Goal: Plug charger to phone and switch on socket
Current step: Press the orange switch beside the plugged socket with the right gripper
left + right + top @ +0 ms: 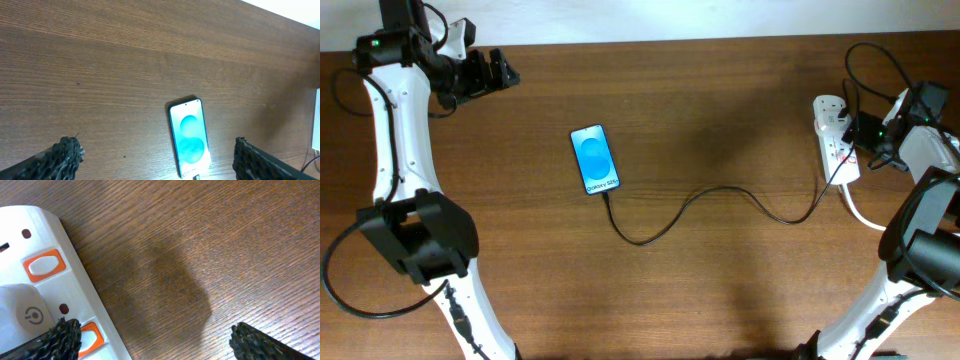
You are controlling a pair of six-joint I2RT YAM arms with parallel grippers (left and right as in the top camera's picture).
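The phone [595,159] lies screen-up on the wooden table, its blue screen lit; it also shows in the left wrist view [189,137]. The thin black charger cable [720,193] runs from the phone's lower end across the table to the white socket strip [832,140] at the right. My left gripper [498,70] is open at the far left, well away from the phone. My right gripper [865,135] is open, low over the strip; in the right wrist view one fingertip sits over an orange-red switch [90,335], and a second switch [45,264] is visible.
The strip's thick white cord [860,214] curves off toward the right front. A white adapter body with a power symbol [25,312] sits in the strip. Black arm cables loop near the table's back right edge [865,55].
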